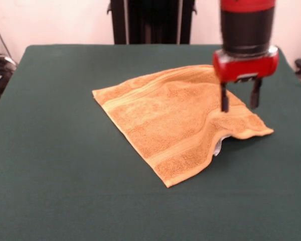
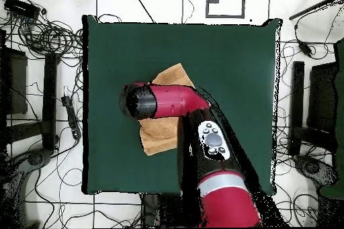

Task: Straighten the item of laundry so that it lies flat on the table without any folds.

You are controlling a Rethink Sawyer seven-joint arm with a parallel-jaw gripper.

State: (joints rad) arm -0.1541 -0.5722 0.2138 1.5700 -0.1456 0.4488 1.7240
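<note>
The orange-tan towel (image 1: pixel 175 123) lies on the dark green table (image 1: pixel 65 175), mostly spread out, with its right corner still folded and lifted so that a small white tag (image 1: pixel 219 147) peeps from under the edge. My gripper (image 1: pixel 239 102) hangs just above that right side of the towel, open, its two dark fingers (image 1: pixel 224 99) apart with nothing between them. In the overhead view the arm (image 2: pixel 168 102) covers most of the towel (image 2: pixel 161 139), and the gripper itself is hidden under the arm.
Green cloth surrounds the towel on every side. Cables and dark stands (image 2: pixel 40 38) lie on the floor beyond the table's edges.
</note>
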